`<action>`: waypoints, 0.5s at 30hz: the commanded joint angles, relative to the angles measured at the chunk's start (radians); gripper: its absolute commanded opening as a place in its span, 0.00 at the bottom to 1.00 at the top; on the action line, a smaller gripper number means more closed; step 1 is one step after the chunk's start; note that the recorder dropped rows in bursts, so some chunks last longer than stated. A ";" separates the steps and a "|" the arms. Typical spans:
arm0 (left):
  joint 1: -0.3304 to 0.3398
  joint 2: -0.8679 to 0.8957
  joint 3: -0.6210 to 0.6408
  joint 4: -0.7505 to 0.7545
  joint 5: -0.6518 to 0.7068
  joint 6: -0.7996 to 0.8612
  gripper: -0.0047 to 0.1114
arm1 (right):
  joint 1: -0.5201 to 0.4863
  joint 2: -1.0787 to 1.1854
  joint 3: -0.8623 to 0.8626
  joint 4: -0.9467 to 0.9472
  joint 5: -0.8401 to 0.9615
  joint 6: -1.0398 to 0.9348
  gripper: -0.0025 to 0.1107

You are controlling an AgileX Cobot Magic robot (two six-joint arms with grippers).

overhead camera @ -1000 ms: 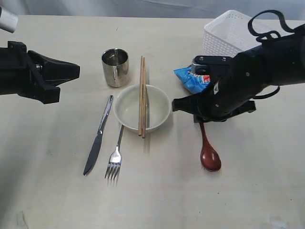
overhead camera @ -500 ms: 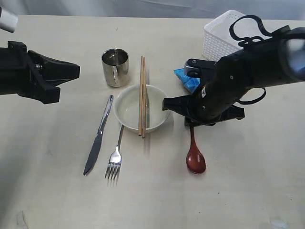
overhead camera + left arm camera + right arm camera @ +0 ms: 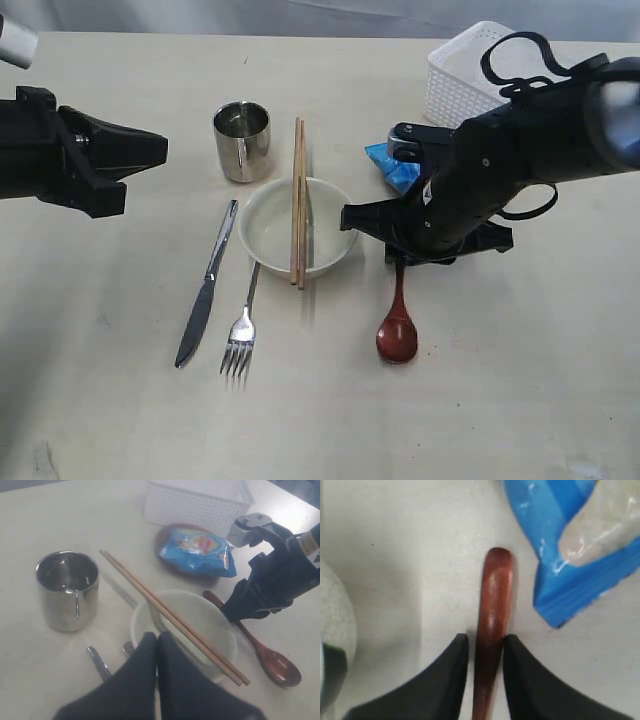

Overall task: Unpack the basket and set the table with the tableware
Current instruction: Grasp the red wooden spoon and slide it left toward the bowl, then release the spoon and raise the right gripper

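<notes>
The spoon [image 3: 397, 335] lies flat on the tabletop [image 3: 520, 380] just beside the bowl [image 3: 268, 238], its handle pointing toward the corner that holds the basket [image 3: 470, 70]. The right end effector [image 3: 486, 641] straddles the handle (gripping or already freed, I cannot tell). It would do best to spread wide, then rise straight, clear of the snack bag [image 3: 398, 172]. The left end effector [image 3: 157, 647] hangs pressed together.

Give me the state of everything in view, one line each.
cup: upright
bowl: upright, chopsticks lying across rim
spoon: lying on table
knife: lying flat
fork: lying flat
snack bag: lying on plate
basket: upright
left gripper: shut
right gripper: straddling spoon handle, grip unclear
</notes>
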 commanded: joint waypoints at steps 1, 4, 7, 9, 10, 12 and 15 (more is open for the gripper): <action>0.003 0.000 0.006 0.000 0.001 0.005 0.04 | 0.003 0.000 -0.004 0.000 -0.004 0.009 0.42; 0.003 0.000 0.006 0.000 0.001 0.005 0.04 | 0.003 -0.006 -0.004 0.000 -0.006 0.016 0.41; 0.003 0.000 0.006 0.000 0.001 0.005 0.04 | 0.003 -0.034 -0.004 0.000 0.020 0.013 0.39; 0.003 0.000 0.006 0.000 0.001 0.005 0.04 | 0.003 -0.063 -0.004 0.000 0.039 0.001 0.38; 0.003 0.000 0.006 0.000 0.001 0.005 0.04 | 0.003 -0.082 -0.004 0.000 0.053 -0.009 0.38; 0.003 0.000 0.006 0.000 0.001 0.005 0.04 | 0.003 -0.121 -0.004 0.000 0.080 -0.022 0.38; 0.003 0.000 0.006 0.000 0.001 0.005 0.04 | 0.003 -0.191 -0.004 0.000 0.123 -0.024 0.38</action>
